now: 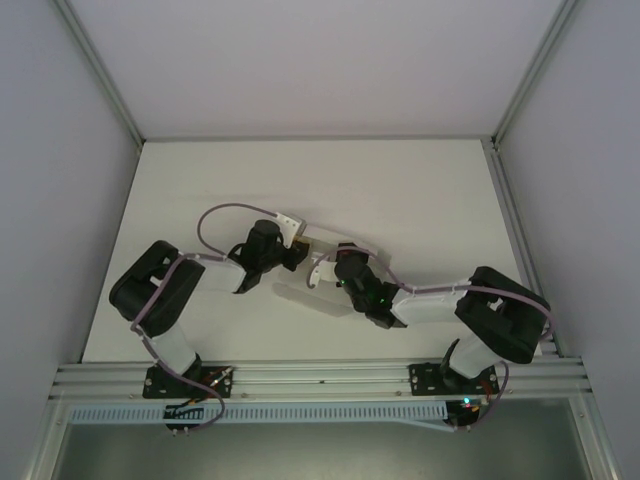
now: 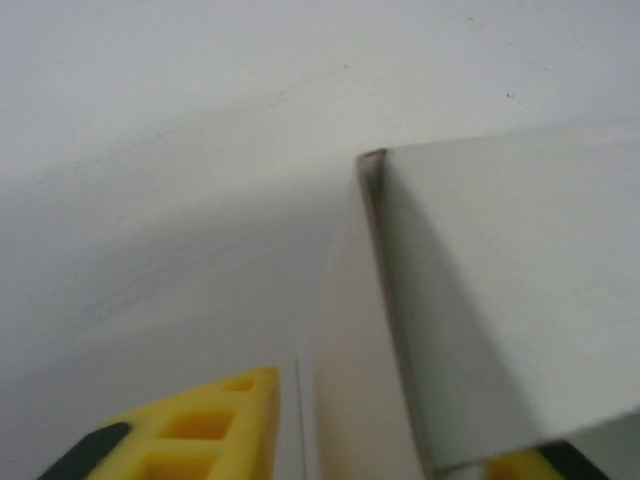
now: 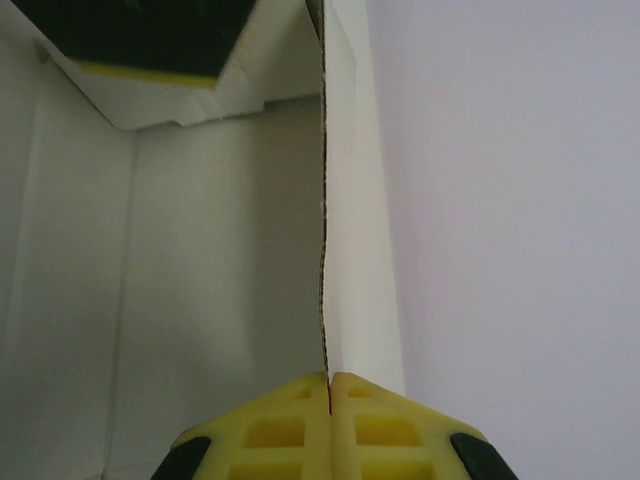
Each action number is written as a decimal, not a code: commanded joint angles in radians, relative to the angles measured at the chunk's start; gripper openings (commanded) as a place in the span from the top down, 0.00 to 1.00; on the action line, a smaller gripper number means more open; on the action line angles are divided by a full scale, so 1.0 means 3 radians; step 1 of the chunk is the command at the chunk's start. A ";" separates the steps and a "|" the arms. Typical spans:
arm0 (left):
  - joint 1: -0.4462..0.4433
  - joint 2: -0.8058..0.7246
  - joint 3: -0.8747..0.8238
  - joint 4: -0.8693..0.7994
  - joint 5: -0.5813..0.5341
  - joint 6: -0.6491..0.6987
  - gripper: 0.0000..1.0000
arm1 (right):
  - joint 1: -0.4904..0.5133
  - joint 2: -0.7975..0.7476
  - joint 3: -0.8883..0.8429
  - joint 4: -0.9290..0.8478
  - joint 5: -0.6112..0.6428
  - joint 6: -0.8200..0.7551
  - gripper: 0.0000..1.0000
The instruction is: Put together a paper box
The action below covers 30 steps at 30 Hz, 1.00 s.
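Two arms meet at the middle of the table [image 1: 400,190]. The paper box [image 1: 322,238] sits there, partly folded, between both grippers. Right gripper [image 3: 328,385]: yellow fingers pinched together on the thin edge of one upright box wall. Left gripper [image 2: 380,450]: fingers spread, straddling a box corner; gap visible between one finger [image 2: 215,425] and the board.

plain white table [image 1: 400,190], middle of frame; pale paper box [image 1: 325,238] on it near centre, partly folded, one flap flat on surface
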 commanded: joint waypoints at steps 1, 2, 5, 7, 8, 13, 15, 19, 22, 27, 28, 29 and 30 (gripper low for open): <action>0.0046 0.0142 0.0061 -0.0054 -0.0738 -0.0065 0.81 | 0.0047 -0.0034 -0.0018 -0.0382 -0.0144 0.0186 1.00; 0.0036 0.0164 0.0054 -0.0051 -0.0783 -0.0030 0.84 | 0.0047 -0.0034 -0.0011 -0.0402 -0.0140 0.0216 1.00; -0.0083 0.0200 0.0018 -0.0053 -0.1406 -0.0084 1.00 | 0.0044 -0.0028 0.0008 -0.0469 -0.0085 0.0310 1.00; -0.0163 0.0244 0.0016 -0.0091 -0.1814 -0.0106 1.00 | 0.0028 -0.0049 0.0017 -0.0535 -0.0060 0.0392 1.00; -0.0188 0.0271 0.0026 -0.0136 -0.2015 -0.0172 1.00 | 0.0027 -0.0061 0.0029 -0.0602 -0.0063 0.0437 1.00; -0.0235 0.0394 0.0114 -0.0467 -0.2608 -0.0544 1.00 | 0.0016 -0.0092 0.0084 -0.0850 -0.0034 0.0598 1.00; -0.0236 0.0426 0.0107 -0.0430 -0.2501 -0.0455 1.00 | 0.0006 -0.0083 0.0096 -0.0880 -0.0044 0.0626 1.00; -0.0248 0.0319 -0.0042 -0.0037 -0.1722 -0.0098 1.00 | -0.0042 -0.0096 0.0130 -0.0923 -0.0144 0.0808 1.00; -0.0249 0.0143 -0.0039 -0.0028 -0.1402 -0.0032 1.00 | -0.0095 -0.0228 0.0241 -0.1096 -0.0336 0.1137 0.78; -0.0250 -0.0255 -0.0080 -0.0057 -0.1168 -0.0116 1.00 | -0.0181 -0.0772 0.0327 -0.1153 -0.0762 0.1576 0.44; -0.0249 -0.0331 -0.0075 -0.0099 -0.1175 -0.0114 1.00 | -0.0186 -0.0917 0.0323 -0.1157 -0.0848 0.1649 0.37; -0.0249 -0.0403 -0.0075 -0.0146 -0.1183 -0.0135 1.00 | -0.0193 -0.1062 0.0313 -0.1125 -0.0902 0.1721 0.19; -0.0251 -0.0476 -0.0074 -0.0208 -0.1191 -0.0151 1.00 | -0.0204 -0.1236 0.0294 -0.1064 -0.0935 0.1818 0.01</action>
